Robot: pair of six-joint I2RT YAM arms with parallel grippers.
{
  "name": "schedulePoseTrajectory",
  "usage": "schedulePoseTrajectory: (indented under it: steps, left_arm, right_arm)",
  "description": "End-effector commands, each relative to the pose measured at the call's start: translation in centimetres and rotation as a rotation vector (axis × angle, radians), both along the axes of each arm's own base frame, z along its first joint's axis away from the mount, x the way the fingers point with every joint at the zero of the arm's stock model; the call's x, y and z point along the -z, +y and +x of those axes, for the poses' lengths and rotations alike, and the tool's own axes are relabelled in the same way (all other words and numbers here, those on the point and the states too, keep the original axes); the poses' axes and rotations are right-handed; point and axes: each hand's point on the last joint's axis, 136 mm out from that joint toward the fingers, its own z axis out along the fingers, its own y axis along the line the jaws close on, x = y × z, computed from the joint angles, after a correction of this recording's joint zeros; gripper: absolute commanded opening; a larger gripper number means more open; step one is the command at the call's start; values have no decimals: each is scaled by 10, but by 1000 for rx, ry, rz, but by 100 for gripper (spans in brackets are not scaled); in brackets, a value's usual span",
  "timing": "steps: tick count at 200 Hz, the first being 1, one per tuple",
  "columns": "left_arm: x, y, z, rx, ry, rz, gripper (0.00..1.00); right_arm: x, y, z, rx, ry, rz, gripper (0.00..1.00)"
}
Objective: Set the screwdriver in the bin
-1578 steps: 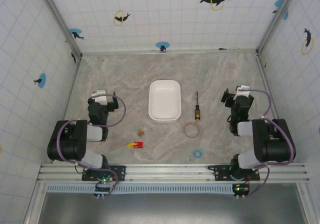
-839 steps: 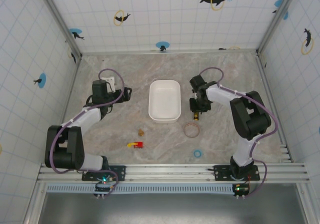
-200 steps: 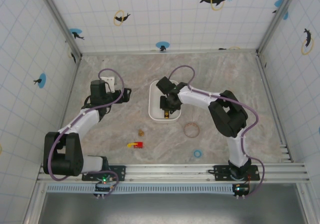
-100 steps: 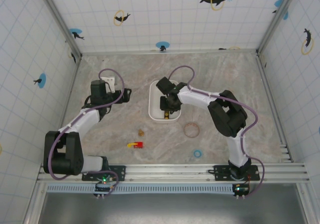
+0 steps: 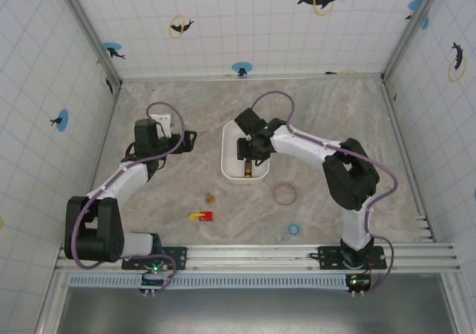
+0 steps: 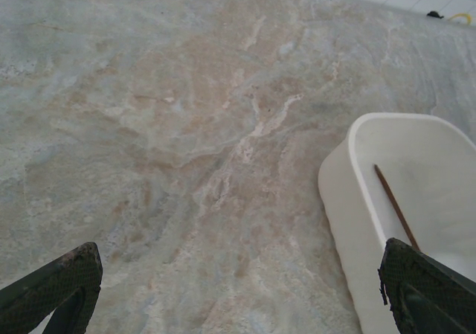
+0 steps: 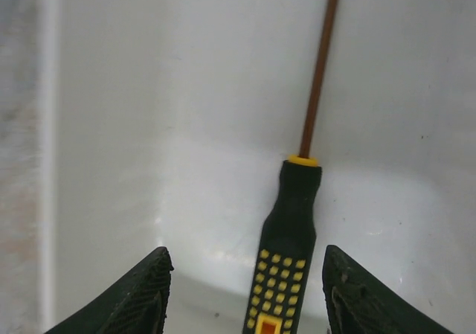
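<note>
marble tabletop (image 5: 186, 111); right gripper (image 7: 244, 282) spread over bin (image 5: 230, 163), screwdriver (image 7: 286, 222) lying free inside; left gripper (image 6: 238, 274) spread

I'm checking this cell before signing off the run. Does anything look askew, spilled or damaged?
Nothing stands out. The screwdriver lies inside the bin, which sits upright and intact on the table. The right hand is open over the handle, with its fingers on either side and not touching it.
</note>
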Motion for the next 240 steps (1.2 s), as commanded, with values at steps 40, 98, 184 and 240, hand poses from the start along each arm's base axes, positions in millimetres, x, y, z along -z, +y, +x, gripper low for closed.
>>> schedulePoseTrajectory:
  steps: [40,98,184,240]
  left_arm:
    - [-42,-3,7,1,-122,-18,98]
    - [-89,18,-2,-96,-343,34,97]
    - [-83,52,-2,-233,-416,138,97]
    - [-77,64,2,-282,-422,168,97]
  right_arm:
    - [-111,-52,26,-76,-319,29,60]
    - [-147,-207,63,180,-592,76,58]
    - [-69,-356,61,483,-741,-282,60]
    - [-41,-377,62,550,-830,-342,61]
